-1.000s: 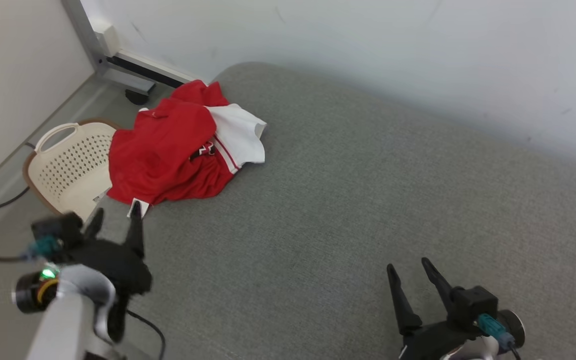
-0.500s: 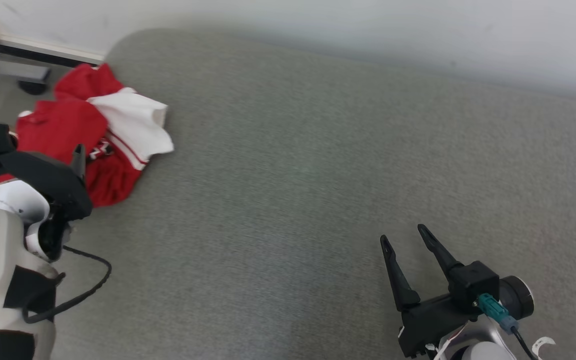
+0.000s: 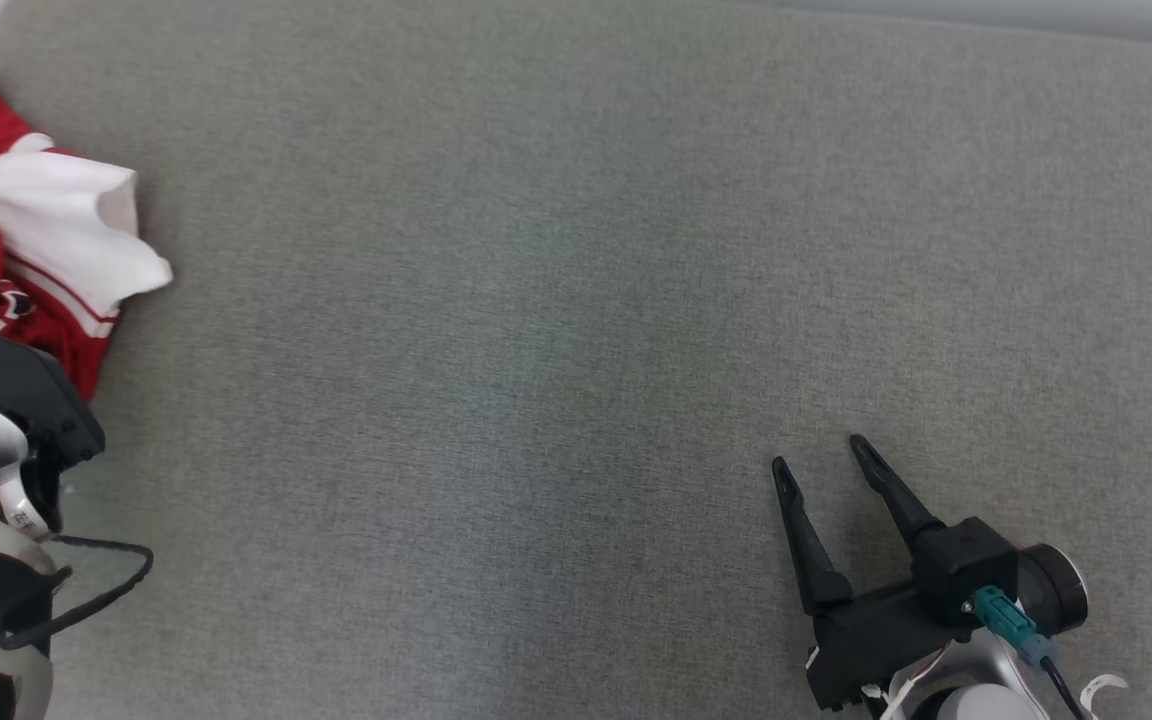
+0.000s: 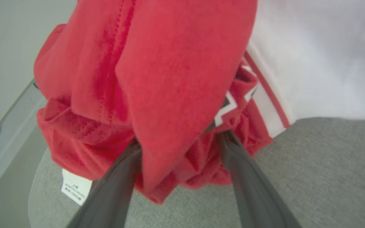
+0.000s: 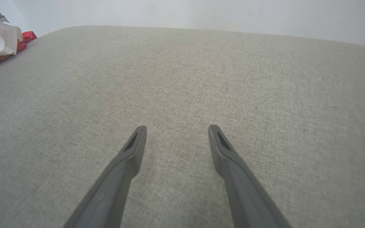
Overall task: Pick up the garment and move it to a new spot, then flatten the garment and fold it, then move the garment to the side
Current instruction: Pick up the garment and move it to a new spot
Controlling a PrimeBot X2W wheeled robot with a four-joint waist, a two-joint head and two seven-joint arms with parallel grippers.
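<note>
Left tool [image 4: 179,141]: spread wide, tips buried in the garment [image 4: 176,63], straddling a red fold without pinching it. Right tool [image 3: 818,453]: likewise wide open, empty, over bare grey padded surface [image 3: 536,350] at 4 o'clock in the head view. Garment: lies crumpled at 9 o'clock there, near the surface's edge. Shows red cloth, a white panel edged with red stripes, and a white care label [image 4: 76,186] poking out beneath.

Red-and-white garment [image 4: 176,69], grey woven surface [image 3: 576,300]
</note>
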